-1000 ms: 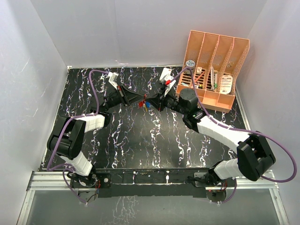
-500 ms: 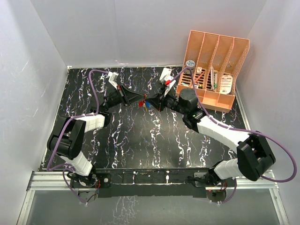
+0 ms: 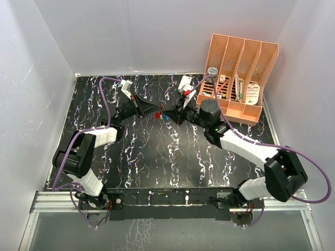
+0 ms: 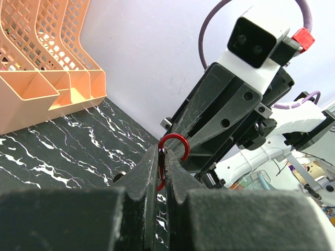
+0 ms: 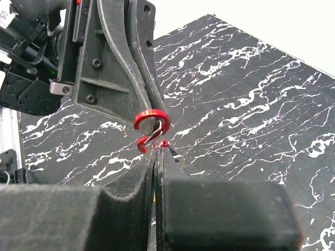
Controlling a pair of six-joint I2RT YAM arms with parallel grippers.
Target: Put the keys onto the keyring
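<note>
keyring [image 5: 151,113]: one, red, clamped by the fully closed left gripper [image 4: 161,158]
right gripper [image 5: 155,150]: fully closed; anything held cannot be told
keys [image 3: 165,118]: one blue head counted

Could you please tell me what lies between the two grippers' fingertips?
The small thin red clip-like keyring, pinched in the left gripper, reaching toward the right gripper; both wrist views show it.

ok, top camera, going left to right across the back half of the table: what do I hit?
Left hand clamped on the red keyring → keys → right hand → orange file rack.
</note>
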